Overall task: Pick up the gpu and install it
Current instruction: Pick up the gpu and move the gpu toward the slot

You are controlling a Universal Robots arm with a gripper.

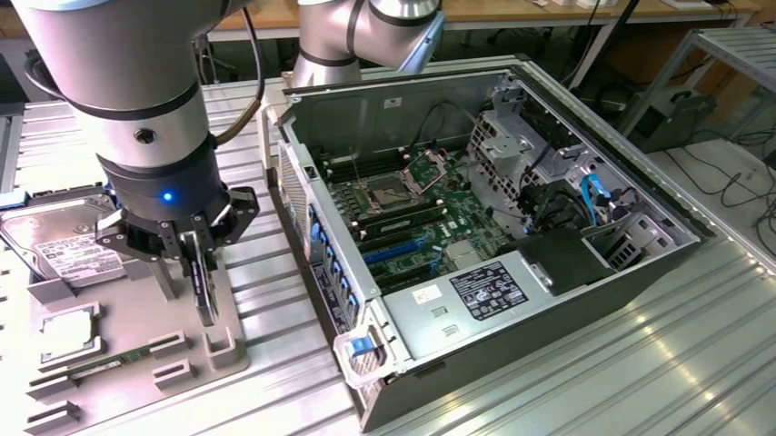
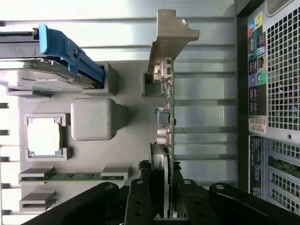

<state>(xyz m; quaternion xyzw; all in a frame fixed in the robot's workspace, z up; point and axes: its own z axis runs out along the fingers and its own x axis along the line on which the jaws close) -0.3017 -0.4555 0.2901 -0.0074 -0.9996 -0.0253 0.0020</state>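
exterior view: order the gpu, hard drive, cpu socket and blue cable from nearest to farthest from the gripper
1. gpu, held in the gripper
2. hard drive, beside it, toward the exterior view's left
3. cpu socket, inside the open case
4. blue cable, deeper in the case, exterior view's right

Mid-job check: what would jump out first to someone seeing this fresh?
The arm's tool is closed on the gpu, which is held on edge above the grey parts tray at the exterior view's left. Beside it, toward that view's right, the open computer case shows its motherboard.
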